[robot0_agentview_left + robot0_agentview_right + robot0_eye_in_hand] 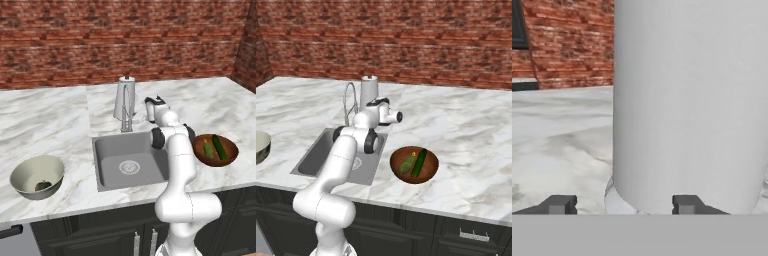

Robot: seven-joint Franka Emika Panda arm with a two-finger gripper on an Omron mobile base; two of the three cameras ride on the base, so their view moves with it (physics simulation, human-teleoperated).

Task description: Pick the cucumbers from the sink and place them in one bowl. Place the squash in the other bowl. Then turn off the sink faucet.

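Note:
The tall silvery-white sink faucet [125,97] [369,90] stands behind the grey sink [107,150] [318,152]. My gripper [146,111] [374,106] [623,205] is level with the broad paper towel roll behind the faucet, just to its right and pointing at it. The fingertips [559,204] stand apart with nothing between them. Both cucumbers, the long dark one [219,147] [419,162] and the plumper light one [208,149] [405,165], lie in the reddish-brown bowl [200,155] [428,172]. The squash [43,186] sits in the pale grey-beige bowl [30,172] [260,145].
A marble counter [45,125] [466,130] runs along a brick wall [125,40]. The sink's round drain [129,167] shows in the basin. Dark cabinet fronts [90,235] lie below the counter edge.

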